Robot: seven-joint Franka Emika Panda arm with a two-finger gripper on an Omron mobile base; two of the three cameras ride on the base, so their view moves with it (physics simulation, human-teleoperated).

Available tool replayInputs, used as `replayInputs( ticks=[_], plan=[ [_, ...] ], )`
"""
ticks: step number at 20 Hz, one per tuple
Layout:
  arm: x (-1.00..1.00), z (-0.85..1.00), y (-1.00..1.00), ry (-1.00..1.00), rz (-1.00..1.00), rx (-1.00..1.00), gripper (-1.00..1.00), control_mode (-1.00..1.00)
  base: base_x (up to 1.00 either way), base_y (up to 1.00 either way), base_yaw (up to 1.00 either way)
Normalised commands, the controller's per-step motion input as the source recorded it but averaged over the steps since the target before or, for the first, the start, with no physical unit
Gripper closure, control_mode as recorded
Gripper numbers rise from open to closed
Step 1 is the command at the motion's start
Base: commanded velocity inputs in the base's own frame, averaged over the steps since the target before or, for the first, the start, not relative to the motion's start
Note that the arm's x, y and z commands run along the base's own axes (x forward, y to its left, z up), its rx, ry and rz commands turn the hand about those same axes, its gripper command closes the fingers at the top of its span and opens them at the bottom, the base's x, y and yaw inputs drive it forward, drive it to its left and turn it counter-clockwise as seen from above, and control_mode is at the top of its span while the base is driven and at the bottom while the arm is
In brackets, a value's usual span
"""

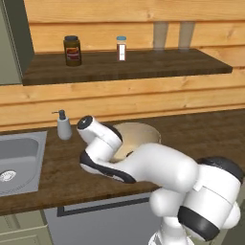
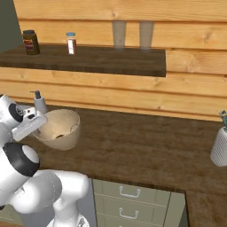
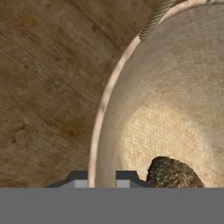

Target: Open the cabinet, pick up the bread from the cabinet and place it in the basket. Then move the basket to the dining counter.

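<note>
Look at your claw first. In the hand view its two dark tips sit one on each side of the basket rim, one tip outside the wall and one tip inside. The tips look pressed close on the thin rim, so the claw seems clamped on the basket's edge.

Inside the basket you can see the bread, a dark brown bumpy lump lying on the woven bottom, near the inner tip.

In the left base view your white arm bends down in front of the basket and hides much of it. In the right base view the basket is tan and round, and it sits on the dark wooden surface with your hand at its left rim.

Just behind the basket stands a small grey soap dispenser, close to the wooden wall. To the left of that is the steel sink, set into the surface.

Higher up is a dark shelf. On it stand a dark jar and a small bottle with a blue cap, a little apart.

Far to the right, in the right base view, a pale ribbed vase stands on the surface, well apart from the basket.

Below the surface you can see green drawers with metal handles.
</note>
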Motion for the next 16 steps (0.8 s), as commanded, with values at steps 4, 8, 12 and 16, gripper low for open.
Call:
replayInputs(
  ticks=[4, 8, 12, 16],
  plan=[
    [-0.34, 0.81, -0.61, -0.14, 0.00, -0.01, 1.00, -1.00, 0.00, 0.00, 0.00],
    [-0.28, 0.61, -0.76, -0.04, -0.07, 0.00, 1.00, -1.00, 0.00, 0.00, 0.00],
    [-0.28, 0.24, -0.87, -0.01, -0.18, 0.00, 1.00, -1.00, 0.00, 0.00, 0.00],
    [-0.14, 0.18, -0.95, 0.00, -0.23, 0.01, 1.00, -1.00, 0.00, 0.00, 0.00]
  ],
)
